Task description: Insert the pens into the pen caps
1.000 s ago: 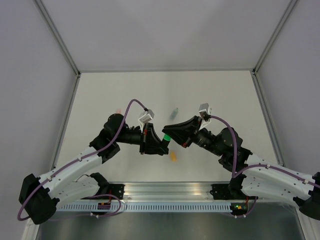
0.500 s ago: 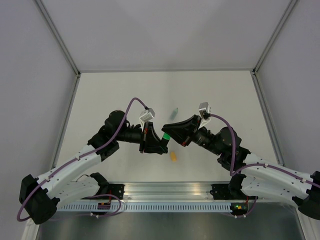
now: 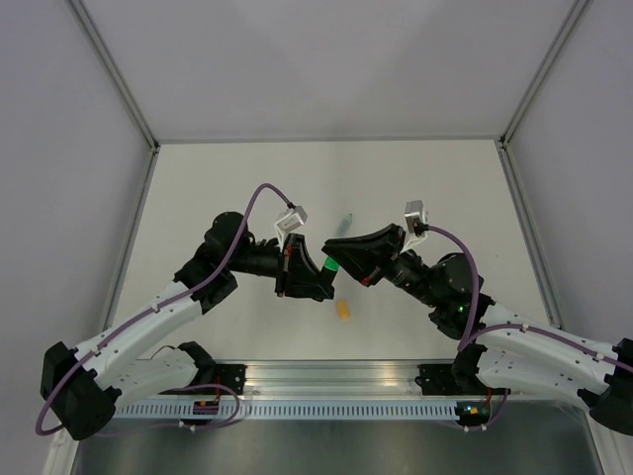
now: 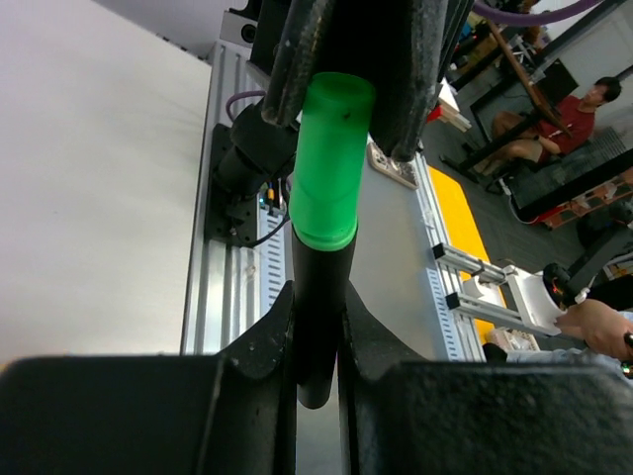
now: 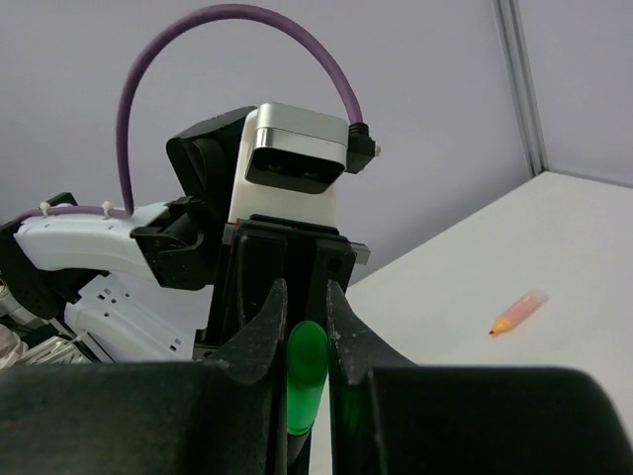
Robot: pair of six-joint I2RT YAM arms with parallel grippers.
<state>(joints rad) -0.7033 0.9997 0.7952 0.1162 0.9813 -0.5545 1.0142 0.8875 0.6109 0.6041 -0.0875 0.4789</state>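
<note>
Left gripper (image 4: pixel 316 332) clamped on black-barrelled stubby plastic highlighter pen (image 4: pixel 321 272), both fingers pressed to the barrel sides, pen sticking out past the fingertips. Bright green chunky plastic cap (image 4: pixel 331 163) sits over the pen's far end, its rim meeting the black barrel; can't tell if it is fully seated. Right gripper (image 5: pixel 306 327) pinches that green cap from the opposite side, fingers tight on it. The two grippers meet nose to nose over the middle of the white table (image 3: pixel 445 188), pen and cap held in the air off the surface, in line between them. Small orange-yellow plastic cap (image 3: pixel 343 310) lies on the table just nearside of the meeting point, apart from both grippers, near the front edge. Pale pink-orange highlighter pen (image 5: pixel 519 310) lies flat on the table, well apart from the grippers, seen only from the right wrist. Tiny greenish object (image 3: pixel 346 218) on the table just beyond the grippers, too small to identify. Far half of the table is open white surface up to the back wall. Grey side walls and metal frame posts (image 3: pixel 114 84) well apart from both arms. Aluminium base rail (image 3: pixel 336 381) runs along the near edge.
</note>
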